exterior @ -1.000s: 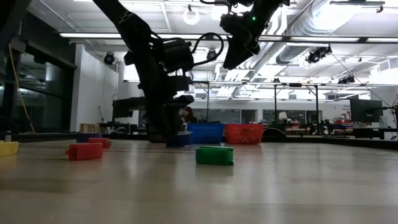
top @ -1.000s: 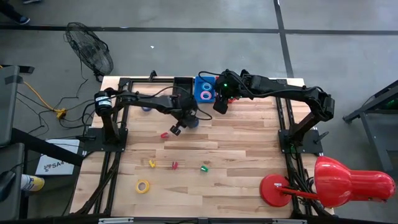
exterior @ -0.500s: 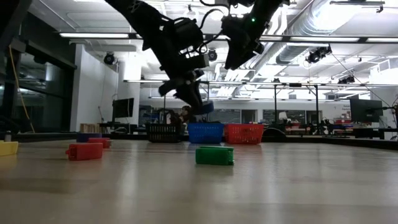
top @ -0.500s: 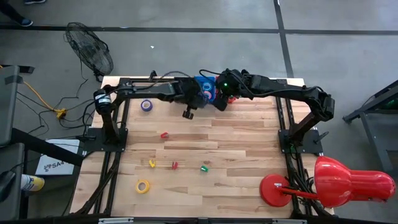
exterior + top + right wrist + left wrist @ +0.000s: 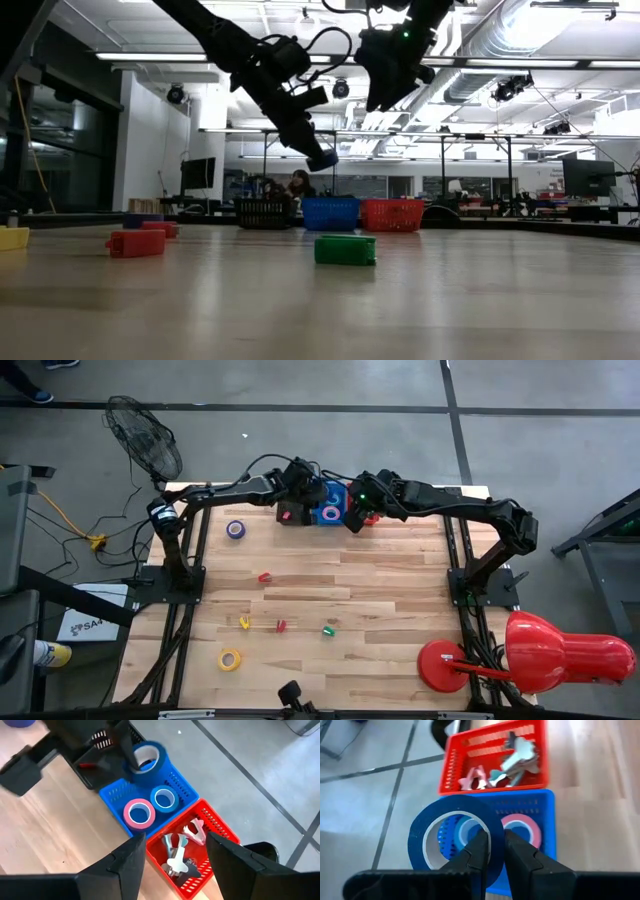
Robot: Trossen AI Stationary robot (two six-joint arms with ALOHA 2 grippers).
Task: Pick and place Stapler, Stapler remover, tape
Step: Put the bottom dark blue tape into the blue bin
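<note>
My left gripper (image 5: 492, 839) is shut on a blue tape roll (image 5: 454, 836) and hangs above the blue basket (image 5: 540, 802) at the table's far edge; it also shows in the low view (image 5: 318, 155). The blue basket holds a pink roll (image 5: 139, 813) and a blue roll (image 5: 165, 798). The red basket (image 5: 207, 822) beside it holds staple removers (image 5: 182, 851). My right gripper (image 5: 176, 839) is open and empty, high above the red basket (image 5: 372, 518). On the table lie a purple roll (image 5: 236, 529) and a yellow roll (image 5: 230, 658). My left gripper pinches the blue roll's ring wall (image 5: 496, 827), one finger (image 5: 479, 851) inside the hole and one (image 5: 519, 857) outside. The fingers slant down toward the table's far edge. The roll (image 5: 322, 160) hangs at the fingertips, tilted, lifted clear above the blue basket.
Small red (image 5: 265, 576), yellow (image 5: 244, 623), red (image 5: 281, 626) and green (image 5: 327, 630) pieces lie mid-table. A black basket (image 5: 262, 212) stands left of the blue one. A red lamp (image 5: 540, 650) stands at the near right corner. A person sits in the room behind.
My left gripper has risen from the table with the blue roll and swung toward the far edge, to above the blue basket. The roll is lifted clear.
</note>
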